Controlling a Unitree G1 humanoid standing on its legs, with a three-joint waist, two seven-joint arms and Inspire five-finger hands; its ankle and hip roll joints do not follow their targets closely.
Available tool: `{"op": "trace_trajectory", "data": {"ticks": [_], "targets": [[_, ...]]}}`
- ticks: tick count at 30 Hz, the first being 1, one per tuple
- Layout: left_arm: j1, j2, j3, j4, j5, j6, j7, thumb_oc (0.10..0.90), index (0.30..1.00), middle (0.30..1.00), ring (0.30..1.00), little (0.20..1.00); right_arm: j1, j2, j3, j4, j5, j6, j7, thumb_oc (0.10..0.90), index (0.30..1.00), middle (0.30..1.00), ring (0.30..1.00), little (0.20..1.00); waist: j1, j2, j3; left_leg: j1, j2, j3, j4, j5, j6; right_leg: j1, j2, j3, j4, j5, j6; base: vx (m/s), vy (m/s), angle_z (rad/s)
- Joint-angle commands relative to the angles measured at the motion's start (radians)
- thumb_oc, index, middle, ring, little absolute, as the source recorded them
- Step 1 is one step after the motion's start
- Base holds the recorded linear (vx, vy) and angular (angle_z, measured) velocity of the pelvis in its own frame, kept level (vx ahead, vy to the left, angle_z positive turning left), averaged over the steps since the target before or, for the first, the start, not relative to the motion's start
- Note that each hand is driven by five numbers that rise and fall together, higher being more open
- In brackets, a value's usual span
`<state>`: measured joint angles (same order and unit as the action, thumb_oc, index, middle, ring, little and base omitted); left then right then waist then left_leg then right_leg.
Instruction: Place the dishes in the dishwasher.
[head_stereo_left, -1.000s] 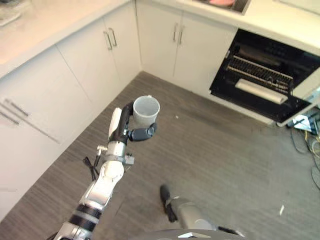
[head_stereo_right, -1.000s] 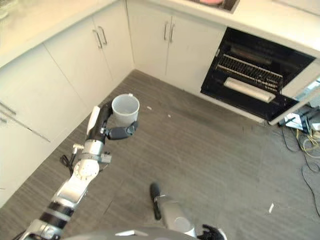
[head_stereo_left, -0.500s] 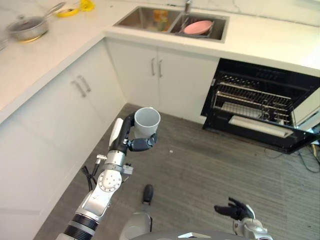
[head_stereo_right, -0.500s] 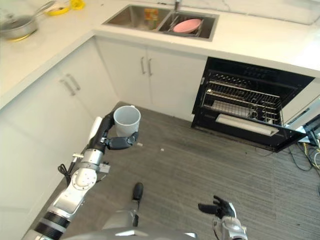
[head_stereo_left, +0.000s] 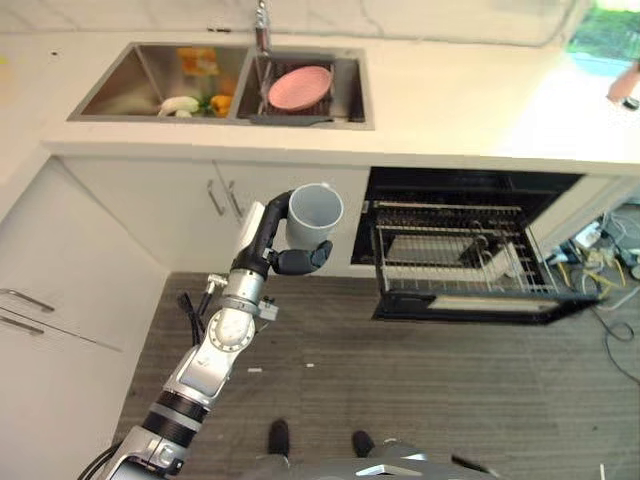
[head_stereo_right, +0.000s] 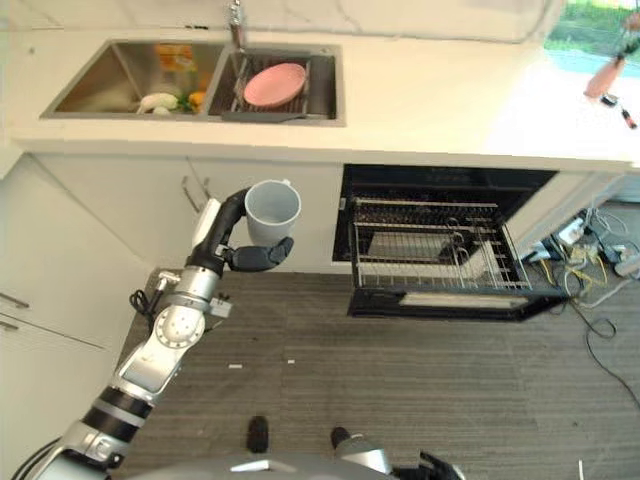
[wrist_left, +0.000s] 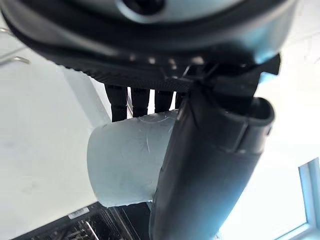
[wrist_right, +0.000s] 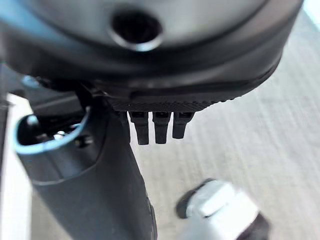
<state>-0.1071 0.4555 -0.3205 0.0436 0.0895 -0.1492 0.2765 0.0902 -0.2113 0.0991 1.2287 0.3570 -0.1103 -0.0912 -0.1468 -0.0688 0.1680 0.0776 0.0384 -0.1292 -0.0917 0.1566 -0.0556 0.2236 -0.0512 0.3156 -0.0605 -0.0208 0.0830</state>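
A pale grey cup (head_stereo_left: 315, 212) is held upright in the air by my left hand (head_stereo_left: 268, 243), which is shut on it, thumb in front and fingers behind. In the left wrist view the cup (wrist_left: 125, 162) sits between the thumb (wrist_left: 200, 180) and the fingers (wrist_left: 140, 102). The cup hangs in front of the white cabinets, left of the open dishwasher (head_stereo_left: 470, 255), whose wire racks (head_stereo_right: 425, 243) show inside. A pink plate (head_stereo_left: 300, 87) lies in the right sink basin. My right hand (head_stereo_right: 432, 466) hangs low over the floor, its fingers (wrist_right: 155, 127) relaxed and holding nothing.
The double sink (head_stereo_left: 130, 85) holds vegetables (head_stereo_left: 185, 103) in its left basin. White cabinets (head_stereo_left: 90, 250) run along the left. The dishwasher door (head_stereo_left: 480, 305) hangs open low over the grey floor (head_stereo_left: 420, 390). Cables (head_stereo_left: 610, 265) lie at the right.
The whole view has swung round, so the sink and the dishwasher are now straight ahead. The cup stays in my left hand. My right hand shows lower in the picture.
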Motion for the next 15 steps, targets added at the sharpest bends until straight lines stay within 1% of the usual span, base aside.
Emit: {"op": "trace_trajectory", "data": {"ticks": [1, 2, 3, 4, 5, 6, 7, 8, 9, 10, 11, 12, 13, 14, 15], "targets": [[-0.100, 0.025, 0.073, -0.081, 0.035, -0.072, 0.097, 0.400, 0.300, 0.300, 0.300, 0.300, -0.007, 0.000, 0.033, 0.004, -0.004, -0.001, -0.013, 0.800, 0.900, 0.900, 0.900, 0.900, -0.026, -0.020, -0.043, 0.028, 0.130, 0.418, 0.004, -0.192, -0.049, -0.357, -0.002, -0.334, 0.232, -0.016, 0.058, 0.22, -0.163, 0.59], [-0.097, 0.025, 0.080, -0.083, 0.031, -0.074, 0.095, 0.400, 0.300, 0.300, 0.300, 0.300, -0.003, -0.007, 0.028, 0.012, -0.013, 0.002, -0.017, 0.800, 0.900, 0.900, 0.900, 0.900, -0.017, -0.015, -0.044, 0.047, 0.144, 0.455, 0.004, -0.194, -0.058, -0.370, -0.031, -0.442, 0.205, 0.000, 0.047, 0.21, -0.199, 0.55], [-0.087, 0.026, 0.091, -0.087, 0.028, -0.078, 0.096, 0.400, 0.300, 0.300, 0.300, 0.300, -0.002, -0.011, 0.025, 0.020, -0.017, 0.003, -0.019, 0.800, 0.900, 0.900, 0.900, 0.900, -0.011, -0.008, -0.043, 0.067, 0.156, 0.484, 0.004, -0.195, -0.066, -0.374, -0.048, -0.524, 0.195, 0.010, 0.044, 0.29, -0.293, 0.36], [-0.073, 0.023, 0.112, -0.091, 0.014, -0.084, 0.106, 0.400, 0.300, 0.300, 0.300, 0.300, 0.009, -0.010, 0.013, 0.040, -0.017, 0.013, -0.018, 0.800, 0.900, 0.900, 0.900, 0.900, -0.012, -0.003, -0.049, 0.101, 0.171, 0.508, 0.005, -0.192, -0.080, -0.359, -0.044, -0.557, 0.169, -0.004, 0.033, 0.30, -0.291, 0.26], [-0.059, 0.023, 0.113, -0.094, 0.022, -0.088, 0.102, 0.400, 0.300, 0.300, 0.300, 0.300, 0.017, -0.014, 0.015, 0.050, -0.017, 0.011, -0.014, 0.800, 0.900, 0.900, 0.900, 0.900, -0.013, 0.002, -0.048, 0.116, 0.185, 0.509, 0.015, -0.179, -0.087, -0.343, -0.028, -0.539, 0.167, -0.015, 0.030, 0.36, -0.396, 0.18], [-0.052, 0.025, 0.111, -0.067, 0.027, -0.085, 0.110, 0.400, 0.300, 0.300, 0.300, 0.300, 0.013, -0.015, 0.017, 0.051, -0.008, 0.007, -0.013, 0.800, 0.900, 0.900, 0.900, 0.900, -0.022, 0.010, -0.051, 0.128, 0.220, 0.512, 0.054, -0.145, -0.097, -0.346, 0.002, -0.508, 0.206, -0.034, 0.014, 0.30, -0.402, 0.12], [-0.046, 0.023, 0.109, -0.054, 0.016, -0.087, 0.101, 0.400, 0.300, 0.300, 0.300, 0.300, 0.002, -0.026, 0.013, 0.053, -0.005, 0.007, -0.011, 0.800, 0.900, 0.900, 0.900, 0.900, -0.025, 0.015, -0.048, 0.118, 0.245, 0.503, 0.121, -0.129, -0.099, -0.353, 0.027, -0.490, 0.235, -0.050, -0.004, 0.32, -0.496, 0.00], [-0.030, 0.020, 0.119, -0.056, 0.004, -0.088, 0.093, 0.400, 0.300, 0.300, 0.300, 0.300, -0.012, -0.038, 0.014, 0.054, 0.000, 0.003, -0.015, 0.800, 0.900, 0.900, 0.900, 0.900, -0.023, 0.018, -0.044, 0.099, 0.276, 0.492, 0.225, -0.116, -0.095, -0.343, 0.044, -0.488, 0.244, -0.071, -0.027, 0.35, -0.551, -0.07], [-0.016, 0.022, 0.136, -0.057, 0.004, -0.080, 0.093, 0.400, 0.300, 0.300, 0.300, 0.300, -0.030, -0.048, 0.019, 0.047, 0.001, -0.001, -0.018, 0.800, 0.900, 0.900, 0.900, 0.900, -0.013, 0.018, -0.036, 0.074, 0.316, 0.463, 0.396, -0.096, -0.086, -0.314, 0.063, -0.482, 0.237, -0.089, -0.054, 0.53, -0.641, -0.06], [0.001, 0.026, 0.144, -0.050, 0.013, -0.074, 0.097, 0.400, 0.300, 0.300, 0.300, 0.300, -0.057, -0.068, 0.032, 0.020, 0.011, -0.012, -0.020, 0.800, 0.900, 0.900, 0.900, 0.900, 0.046, -0.015, -0.004, -0.046, 0.276, 0.379, 0.670, -0.084, -0.064, -0.227, 0.064, -0.436, 0.208, -0.094, -0.081, 0.41, -0.470, -0.07], [-0.001, 0.027, 0.143, -0.050, 0.013, -0.074, 0.097, 0.400, 0.300, 0.300, 0.300, 0.300, -0.058, -0.068, 0.031, 0.019, 0.011, -0.011, -0.020, 0.800, 0.900, 0.900, 0.900, 0.900, 0.045, -0.012, -0.001, -0.053, 0.281, 0.373, 0.683, -0.090, -0.064, -0.226, 0.068, -0.438, 0.209, -0.095, -0.081, 0.34, -0.362, -0.11], [-0.004, 0.020, 0.141, -0.054, 0.005, -0.079, 0.101, 0.400, 0.300, 0.300, 0.300, 0.300, -0.085, -0.080, 0.039, 0.006, 0.017, -0.011, -0.024, 0.800, 0.900, 0.900, 0.900, 0.900, 0.092, -0.037, 0.017, -0.143, 0.148, 0.280, 0.833, -0.112, -0.064, -0.182, 0.049, -0.402, 0.180, -0.080, -0.083, 0.19, -0.151, -0.16], [0.014, 0.021, 0.141, -0.066, 0.000, -0.081, 0.092, 0.400, 0.300, 0.300, 0.300, 0.300, -0.108, -0.087, 0.045, 0.006, 0.007, -0.009, -0.027, 0.800, 0.900, 0.900, 0.900, 0.900, 0.131, -0.044, 0.022, -0.220, 0.042, 0.220, 0.840, -0.157, -0.055, -0.140, 0.038, -0.376, 0.140, -0.074, -0.077, 0.34, -0.238, -0.17], [0.033, 0.021, 0.150, -0.078, -0.002, -0.082, 0.092, 0.400, 0.300, 0.300, 0.300, 0.300, -0.115, -0.085, 0.051, -0.002, 0.008, -0.008, -0.030, 0.800, 0.900, 0.900, 0.900, 0.900, 0.155, -0.050, 0.018, -0.263, 0.004, 0.243, 0.804, -0.176, -0.044, -0.097, 0.039, -0.353, 0.099, -0.073, -0.077, 0.41, -0.192, -0.12], [0.047, 0.028, 0.164, -0.088, -0.003, -0.085, 0.095, 0.400, 0.300, 0.300, 0.300, 0.300, -0.121, -0.084, 0.059, -0.017, 0.011, -0.011, -0.028, 0.800, 0.900, 0.900, 0.900, 0.900, 0.174, -0.052, 0.012, -0.301, -0.007, 0.283, 0.751, -0.172, -0.034, -0.066, 0.045, -0.333, 0.066, -0.074, -0.076, 0.51, -0.197, -0.08]]}}
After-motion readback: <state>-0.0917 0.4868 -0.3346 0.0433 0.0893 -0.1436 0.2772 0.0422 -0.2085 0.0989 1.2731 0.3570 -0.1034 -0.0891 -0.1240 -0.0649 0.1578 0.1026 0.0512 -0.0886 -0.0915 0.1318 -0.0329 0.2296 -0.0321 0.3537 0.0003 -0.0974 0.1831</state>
